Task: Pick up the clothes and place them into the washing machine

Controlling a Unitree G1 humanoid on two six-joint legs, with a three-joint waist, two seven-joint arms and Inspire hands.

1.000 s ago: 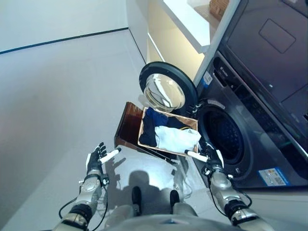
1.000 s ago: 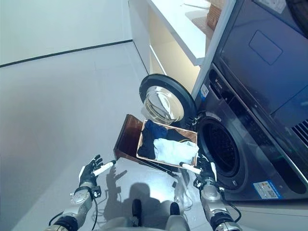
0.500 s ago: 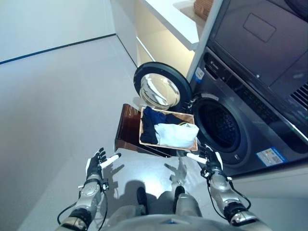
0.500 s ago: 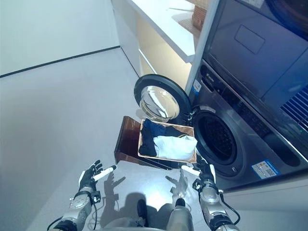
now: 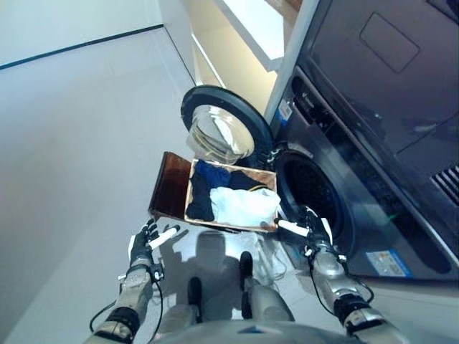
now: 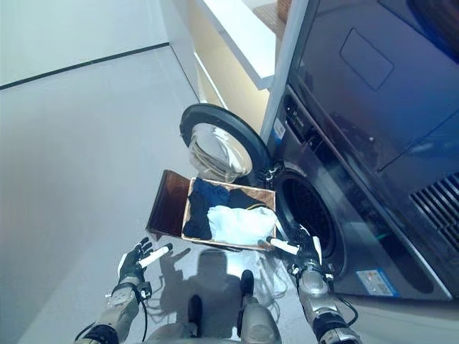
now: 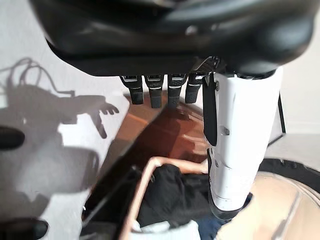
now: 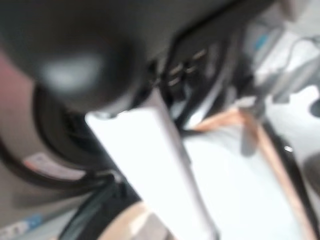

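A wooden-rimmed basket stands on a brown stool before the washing machine. In it lie dark blue clothes and a white garment. The machine's round door hangs wide, and the drum opening is dark. My left hand hovers open over the floor, short of the basket's near left corner. My right hand is open too, near the basket's right corner and below the drum. The left wrist view shows the dark clothes past my straight fingers.
A white counter over a lit cupboard recess runs along the wall behind the door. The brown stool juts out left of the basket. Grey floor spreads to the left.
The camera has shifted, so the whole scene sits more to the left. Both hands keep their open pose, but the left hand is now closer to the basket.
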